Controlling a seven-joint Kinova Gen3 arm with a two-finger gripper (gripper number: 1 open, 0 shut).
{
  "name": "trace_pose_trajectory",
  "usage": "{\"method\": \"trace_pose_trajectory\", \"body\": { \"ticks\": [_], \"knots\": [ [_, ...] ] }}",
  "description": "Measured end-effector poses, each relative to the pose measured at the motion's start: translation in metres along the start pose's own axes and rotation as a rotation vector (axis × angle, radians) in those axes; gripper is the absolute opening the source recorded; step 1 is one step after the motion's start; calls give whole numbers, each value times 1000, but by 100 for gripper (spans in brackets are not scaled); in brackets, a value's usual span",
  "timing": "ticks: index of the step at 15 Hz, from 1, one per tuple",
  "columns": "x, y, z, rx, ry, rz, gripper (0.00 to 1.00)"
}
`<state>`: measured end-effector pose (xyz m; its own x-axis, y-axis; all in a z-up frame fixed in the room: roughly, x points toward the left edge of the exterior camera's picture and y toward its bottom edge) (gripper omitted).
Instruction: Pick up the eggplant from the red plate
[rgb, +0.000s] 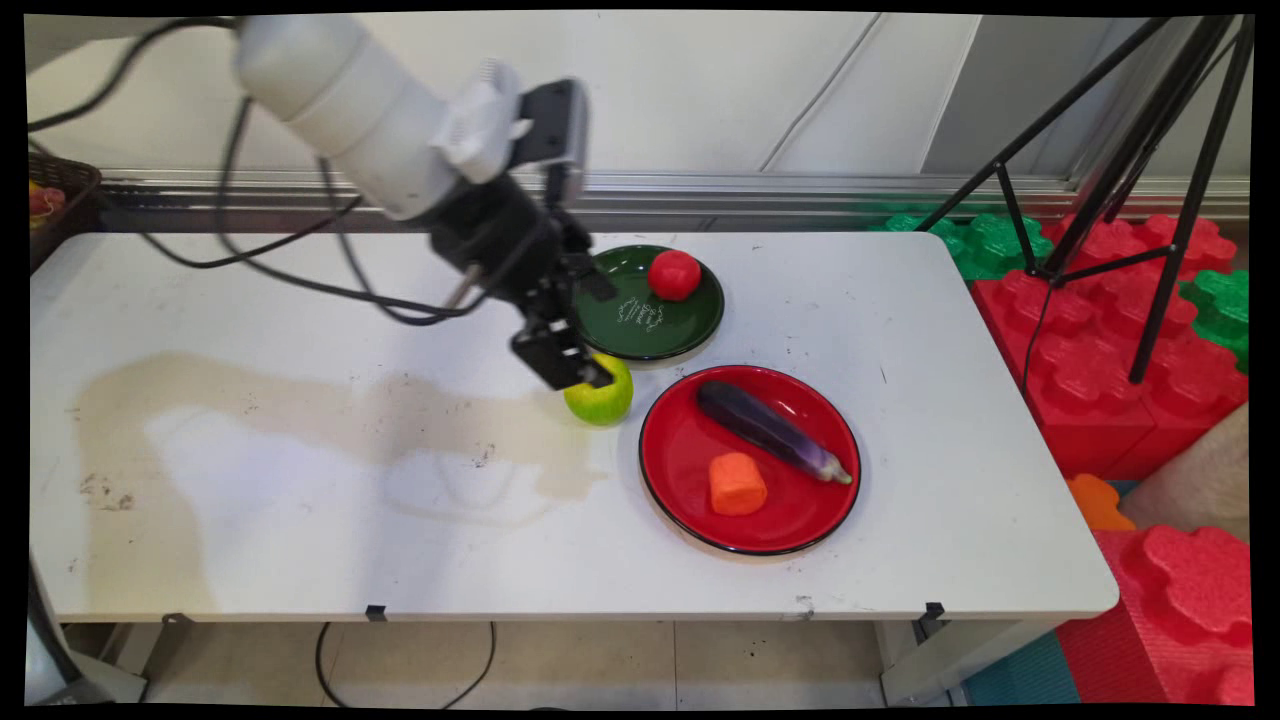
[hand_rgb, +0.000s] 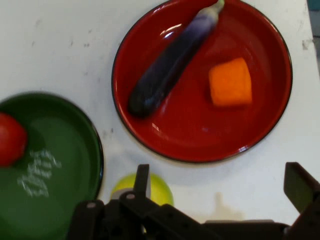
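Gripper (rgb: 590, 385) is spread wide w/ its fingers much higher than the green apple (rgb: 603, 399), which sits on the table (rgb: 300, 480) at 9 o'clock of the red plate (rgb: 680, 470), 6 o'clock of the green plate (rgb: 690, 325).

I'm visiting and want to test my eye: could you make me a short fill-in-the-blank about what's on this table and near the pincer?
1. The purple eggplant lies on the ____ plate.
2. Beside the eggplant lies an ____ chunk.
3. The red tomato sits on the ____ plate.
4. The pincer is much higher than the yellow-green ____ on the table.

Missing words: red; orange; green; apple
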<state>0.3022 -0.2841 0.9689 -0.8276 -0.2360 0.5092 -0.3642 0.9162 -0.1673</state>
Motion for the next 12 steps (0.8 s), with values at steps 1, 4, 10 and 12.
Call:
{"method": "trace_pose_trajectory", "body": {
  "ticks": [1, 4, 10, 12],
  "knots": [
    [9, -3, 8, -4, -4, 18, 100],
    [36, -9, 37, -17, -23, 71, 100],
    [70, -21, 97, -28, -67, 166, 100],
    [77, -25, 115, -34, -82, 194, 100]
  ]
}}
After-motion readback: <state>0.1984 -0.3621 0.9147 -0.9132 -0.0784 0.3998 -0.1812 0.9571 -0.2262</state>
